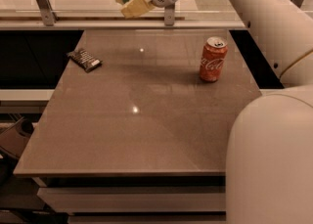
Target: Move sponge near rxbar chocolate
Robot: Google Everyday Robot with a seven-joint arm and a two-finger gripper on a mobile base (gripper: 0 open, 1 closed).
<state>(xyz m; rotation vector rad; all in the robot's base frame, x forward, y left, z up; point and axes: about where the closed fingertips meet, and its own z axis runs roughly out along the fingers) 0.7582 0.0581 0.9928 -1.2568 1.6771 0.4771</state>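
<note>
**Inspector:** Gripper and load?

**Arm:** My gripper is clamped on the sponge, tilted, high over the far edge of the table. The rxbar chocolate lies well apart, near the left edge.

**Inspector:** Hazards?

**Arm:** The foam gives, so my hold may slip. A high release could bounce it away. A careless descent could nudge the bar off that edge.

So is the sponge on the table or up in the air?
Up in the air. The end effector holds the sponge above the far edge of the table, not resting on it.
</note>
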